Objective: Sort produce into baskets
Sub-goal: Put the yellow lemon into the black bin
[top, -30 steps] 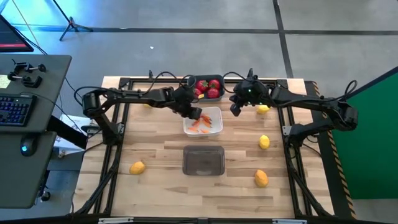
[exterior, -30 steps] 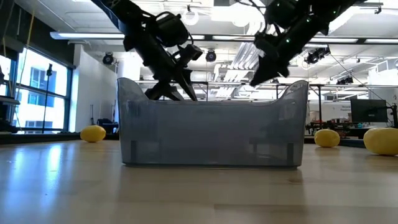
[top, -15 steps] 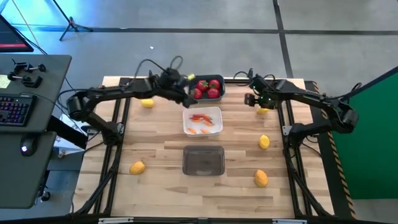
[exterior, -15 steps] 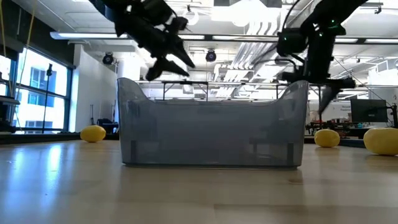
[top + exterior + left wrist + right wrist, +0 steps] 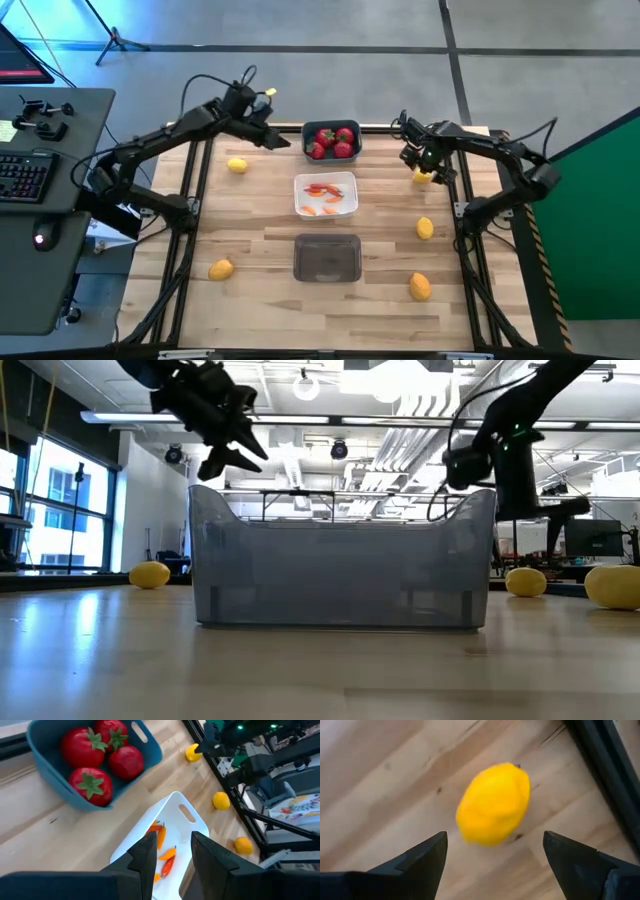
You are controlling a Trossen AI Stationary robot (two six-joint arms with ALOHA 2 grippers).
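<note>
On a pale wooden table (image 5: 260, 245), two dark robot arms hang over the far edge. The right gripper (image 5: 424, 165) is poised directly above a yellow lemon (image 5: 493, 803) lying on the wood near the table's far right corner, its two fingers (image 5: 415, 862) spread wide to either side of the fruit and touching nothing. The left gripper (image 5: 278, 139) hovers in the air at the far left of centre, just left of the blue-grey basket (image 5: 331, 141); its fingers (image 5: 145, 857) stand slightly parted with nothing between them.

Three baskets run in a line down the middle of the table. The blue-grey one, farthest away, holds four red strawberries (image 5: 92, 784). Next comes the white basket (image 5: 327, 195) with several small red and orange chili peppers (image 5: 322, 190) in it, their exact count hard to make out from above. Nearest sits the translucent grey basket (image 5: 327, 258), which appears to hold nothing.

Four more lemons lie loose on the wood: one at the far left (image 5: 237, 165), one at the near left (image 5: 221, 268), one at mid right (image 5: 425, 228) and one at the near right (image 5: 420, 287). A desk with a keyboard (image 5: 22, 178) stands left of the table.
</note>
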